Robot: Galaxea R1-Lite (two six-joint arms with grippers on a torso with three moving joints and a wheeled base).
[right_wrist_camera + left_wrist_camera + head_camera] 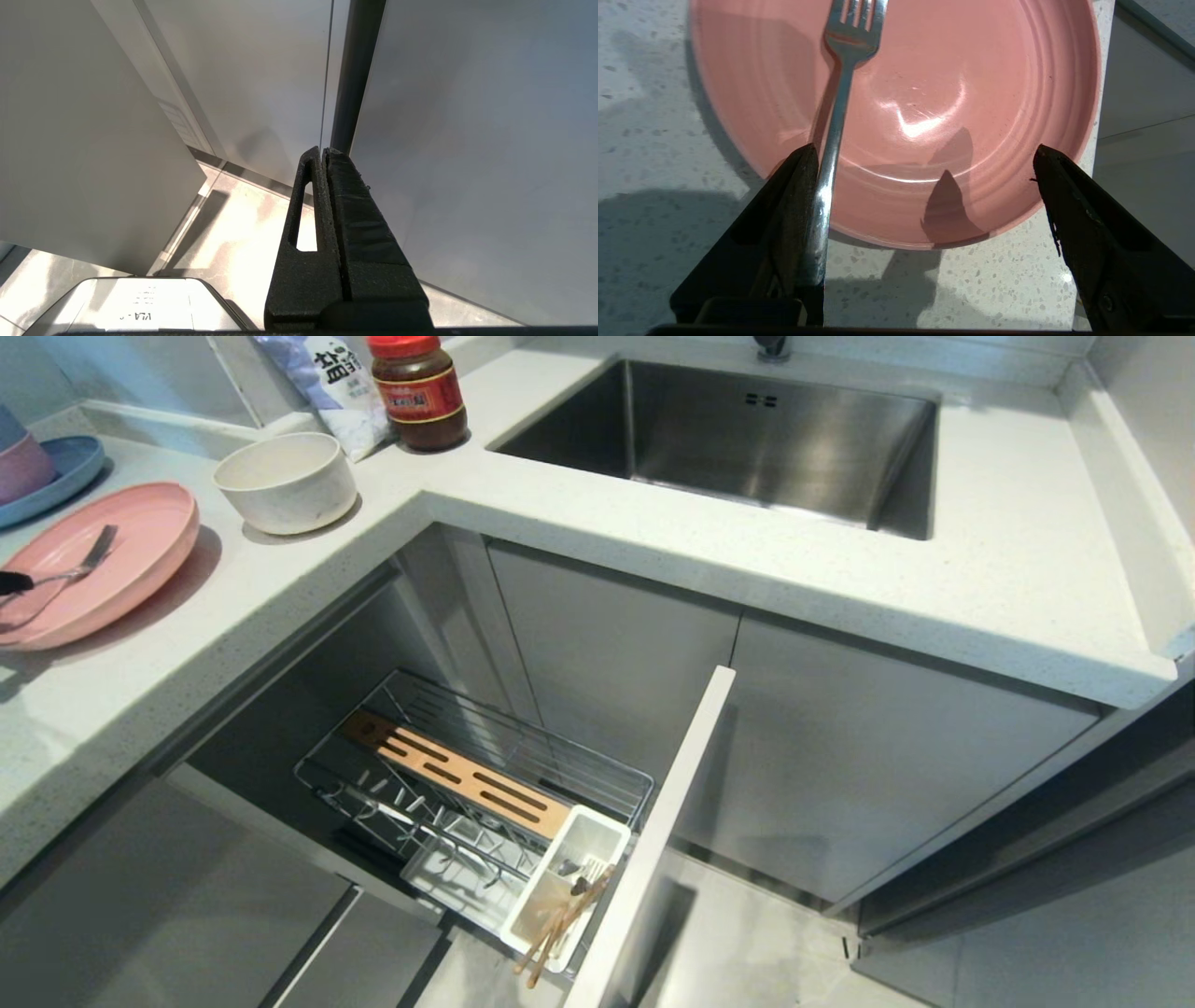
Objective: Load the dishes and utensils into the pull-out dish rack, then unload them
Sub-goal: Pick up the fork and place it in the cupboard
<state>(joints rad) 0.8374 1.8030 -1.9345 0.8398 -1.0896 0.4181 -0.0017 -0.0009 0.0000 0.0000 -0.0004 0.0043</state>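
Note:
The silver fork (840, 107) lies with its tines on the pink plate (994, 93), which sits on the counter at the far left (140, 537). Its handle rests along the inner face of one finger (794, 205) of my left gripper (924, 148), whose jaws stand wide open over the plate's near rim. The cream bowl (285, 481) stands behind the plate. Below, the pull-out dish rack (597, 775) is drawn out, with the chopsticks (565, 929) in its white cutlery tray (607, 831). My right gripper (323, 150) hangs shut by the cabinet fronts.
A blue plate (65, 467) with stacked bowls sits at the far left corner. A sauce jar (418, 392) and a bag stand beside the steel sink (747, 439). The rack's pale front panel (653, 840) juts out over the floor.

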